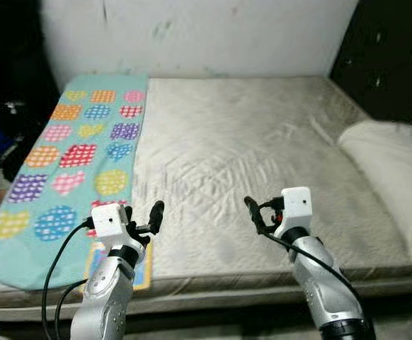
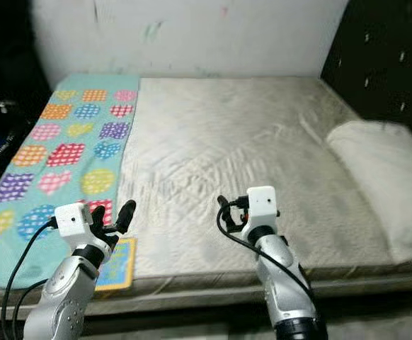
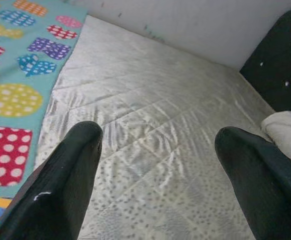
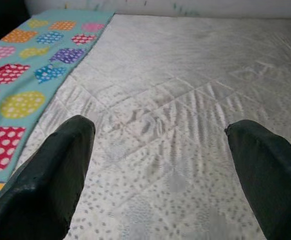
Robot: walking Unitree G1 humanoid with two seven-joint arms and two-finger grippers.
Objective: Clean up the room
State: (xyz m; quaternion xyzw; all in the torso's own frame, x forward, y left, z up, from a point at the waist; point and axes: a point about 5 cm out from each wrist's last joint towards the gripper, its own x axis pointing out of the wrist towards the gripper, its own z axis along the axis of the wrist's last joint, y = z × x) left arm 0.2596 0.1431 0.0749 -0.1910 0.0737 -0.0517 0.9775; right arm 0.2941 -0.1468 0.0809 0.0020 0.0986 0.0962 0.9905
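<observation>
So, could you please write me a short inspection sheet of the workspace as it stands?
Surface: bare quilted mattress, creased.
Job's things: teal patterned blanket spread flat along the robot's left side; white pillow at the right edge.
Clutter: a flat blue-and-yellow item at the mattress's near edge, on the left.
Grippers: left gripper and right gripper both open, holding nothing, raised over the near edge.
Cables: black cable looping from the left wrist.
Surroundings: scuffed white wall; dark headboard on the right.

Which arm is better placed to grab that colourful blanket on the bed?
Left, probably. The left pincer hovers open at the blanket's near edge, which lies along the robot's left side of the mattress. The right pincer, also open, is over bare mattress and would have to reach across.
</observation>
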